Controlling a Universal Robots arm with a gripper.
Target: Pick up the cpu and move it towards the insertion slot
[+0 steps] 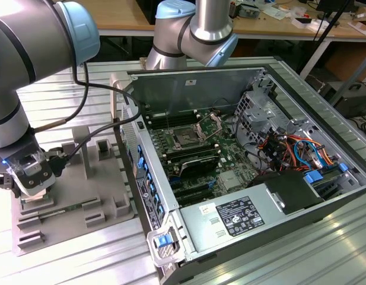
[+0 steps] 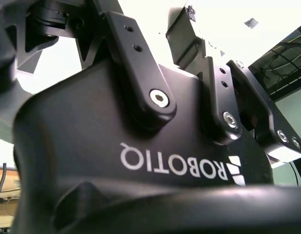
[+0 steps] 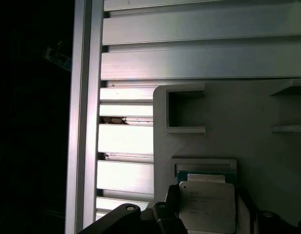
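Note:
The cpu (image 3: 207, 207), a thin square chip with a pale metal top, sits between my gripper's dark fingers (image 3: 162, 217), just above a recess in the grey tray (image 3: 267, 146). My gripper (image 1: 33, 191) hangs low over the near end of that tray (image 1: 82, 199) at the exterior view's left, shut on the cpu. The insertion slot (image 1: 185, 138), a dark square socket in a shiny steel frame with its bracket raised, lies on the motherboard inside the open computer case, well off to the exterior view's right of my gripper.
The open case's side wall (image 1: 138, 154) stands between the tray and the motherboard. Cables, a power supply (image 1: 242, 217) and drive cages crowd the case. Slatted aluminium tabletop (image 3: 199, 63) surrounds the tray. The gripper's black housing (image 2: 140, 146) fills the second wrist view.

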